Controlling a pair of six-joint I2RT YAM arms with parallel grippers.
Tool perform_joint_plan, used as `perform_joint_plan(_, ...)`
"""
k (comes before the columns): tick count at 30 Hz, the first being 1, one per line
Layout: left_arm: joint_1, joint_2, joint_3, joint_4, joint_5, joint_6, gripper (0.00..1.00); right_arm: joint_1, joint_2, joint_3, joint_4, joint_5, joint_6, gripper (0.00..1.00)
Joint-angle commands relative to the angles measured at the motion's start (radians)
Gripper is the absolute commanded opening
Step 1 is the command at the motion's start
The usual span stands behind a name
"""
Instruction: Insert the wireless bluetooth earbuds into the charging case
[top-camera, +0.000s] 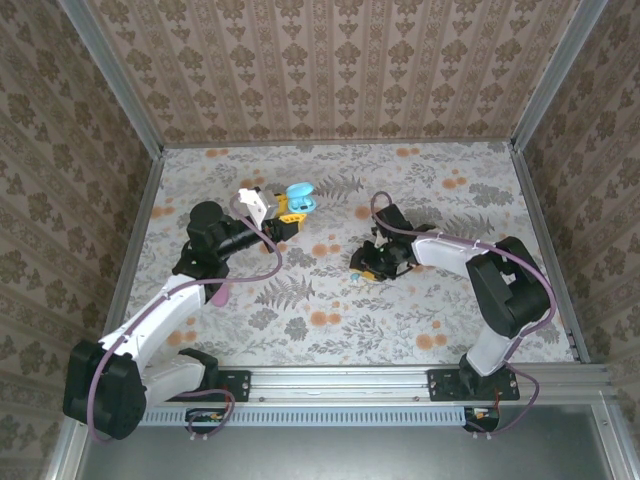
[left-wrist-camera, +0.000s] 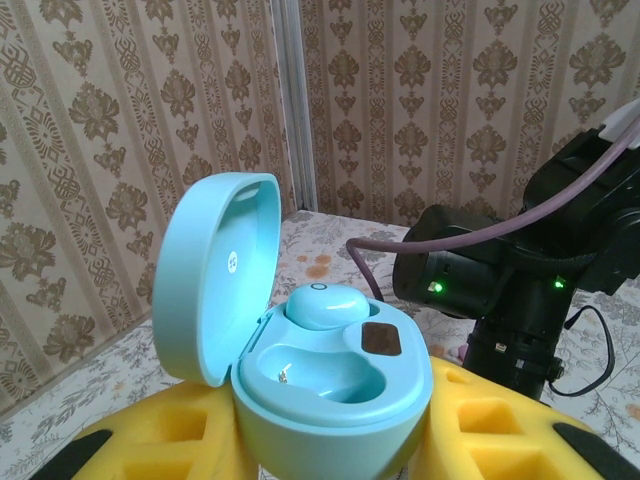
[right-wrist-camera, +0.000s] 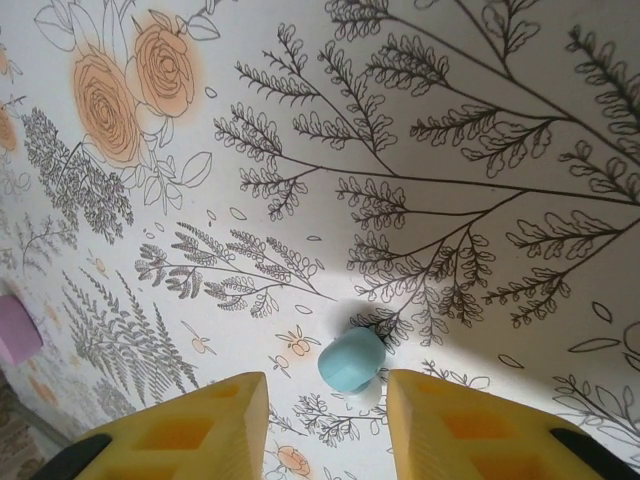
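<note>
The table (top-camera: 450, 180), covered in a flowered cloth, takes up the middle of the overhead view, with the two arms reaching onto it from the bottom edge. At upper left of centre, a pale cyan charging case (top-camera: 298, 197) is held clear of the cloth by the left gripper (top-camera: 289, 208), whose yellow fingers (left-wrist-camera: 150, 435) are clamped on its lower shell. The lid is seen swung back. One cyan earbud (left-wrist-camera: 322, 305) is already seated in the far socket, while the near socket (left-wrist-camera: 315, 372) lies empty.

Right of centre, the right gripper (right-wrist-camera: 326, 402) is pointed down at the cloth with its jaws apart and nothing between them. The second cyan earbud (right-wrist-camera: 351, 360) lies loose on the table just ahead of the gap, nearer the right-hand finger. A small pink object (right-wrist-camera: 14, 332) is cut off by the left edge of the right wrist view; what it is cannot be told.

The pickup is judged the riskiest part. The bud is small, rounded and glossy and sits off-centre in the gap, so it may be nudged along the cloth or squeezed out sideways when the jaws close. If it is gripped at an odd angle, it may not fit the empty socket. Because the case is held only by its lower shell, a firm press could tip it in the fingers, knock the lid shut, or shake the seated bud loose.
</note>
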Motion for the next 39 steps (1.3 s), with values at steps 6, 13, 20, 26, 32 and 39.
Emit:
perform_joint_plan(6,0.008,-0.024,0.003,-0.017,-0.018,0.027,0.23,0.029,0.032,0.062,-0.121,0.086,-0.018,0.41)
perform_joint_plan(13,0.019,-0.041,-0.007,-0.024,-0.019,0.028,0.23,0.052,0.078,0.093,-0.125,0.078,-0.011,0.41)
perform_joint_plan(20,0.027,-0.050,-0.014,-0.025,-0.013,0.025,0.23,0.066,0.113,0.140,-0.149,0.086,-0.029,0.41)
perform_joint_plan(26,0.035,-0.060,-0.018,-0.030,-0.015,0.025,0.23,0.072,0.139,0.171,-0.183,0.107,-0.058,0.41)
perform_joint_plan(32,0.039,-0.060,-0.017,-0.033,-0.013,0.024,0.23,0.084,0.163,0.211,-0.229,0.122,-0.103,0.40)
perform_joint_plan(39,0.039,-0.062,-0.018,-0.032,-0.010,0.023,0.23,0.117,0.195,0.276,-0.354,0.208,-0.175,0.34)
